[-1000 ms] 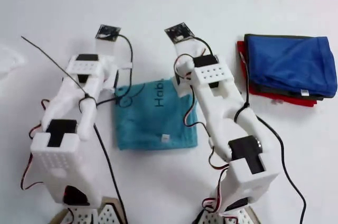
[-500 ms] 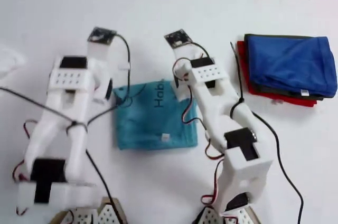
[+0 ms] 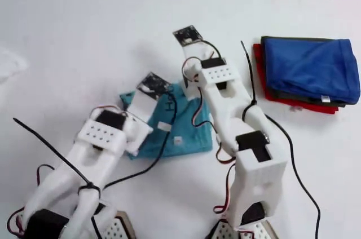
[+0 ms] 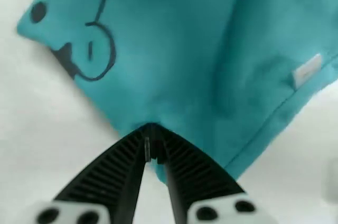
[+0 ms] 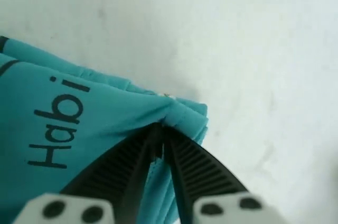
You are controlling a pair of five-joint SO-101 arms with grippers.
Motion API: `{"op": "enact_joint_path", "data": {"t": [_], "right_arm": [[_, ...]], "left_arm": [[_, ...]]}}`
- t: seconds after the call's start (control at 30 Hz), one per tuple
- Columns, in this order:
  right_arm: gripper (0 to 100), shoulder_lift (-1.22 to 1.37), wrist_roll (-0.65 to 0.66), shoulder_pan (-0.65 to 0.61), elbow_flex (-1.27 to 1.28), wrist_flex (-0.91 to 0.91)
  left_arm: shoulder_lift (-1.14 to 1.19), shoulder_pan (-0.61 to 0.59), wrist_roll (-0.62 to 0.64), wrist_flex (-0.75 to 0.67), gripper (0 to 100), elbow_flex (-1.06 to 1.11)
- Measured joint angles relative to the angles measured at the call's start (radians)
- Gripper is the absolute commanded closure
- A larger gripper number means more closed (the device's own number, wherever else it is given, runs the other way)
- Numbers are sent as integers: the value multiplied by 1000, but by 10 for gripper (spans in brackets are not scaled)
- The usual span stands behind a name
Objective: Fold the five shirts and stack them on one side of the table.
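Folded teal shirt (image 3: 183,122) with dark print on the bench (image 3: 84,36); left claw (image 4: 150,131) pinches its edge, right claw (image 5: 161,129) its corner.

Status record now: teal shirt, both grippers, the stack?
teal shirt: folded, on the table between the arms
left gripper: shut on the teal shirt's edge
right gripper: shut on a corner of the teal shirt
stack: on the right arm's side, blue shirt on top, red shirt lowest
gap: stack and teal shirt lie apart
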Motion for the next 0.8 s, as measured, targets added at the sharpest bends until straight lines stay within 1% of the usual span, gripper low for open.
{"op": "enact_joint_path", "data": {"t": [0.17, 0.3, 0.4, 0.57, 0.67, 0.8], "right_arm": [[979, 69, 0, 0, -130, 71], [979, 130, 0, 0, -222, 124], [979, 146, 0, 0, -262, 160], [979, 146, 0, 0, -290, 189], [979, 104, 0, 0, -290, 218], [979, -20, 0, 2, -285, 261]], "left_arm": [[-2, 3, 0, -8, 975, 21], [-2, 3, -26, -61, 975, 97], [-9, 3, -28, -98, 975, 123], [-11, 3, -28, -103, 975, 100], [-11, 3, -28, -68, 975, 29], [-11, -6, -28, 43, 975, -101]]}}
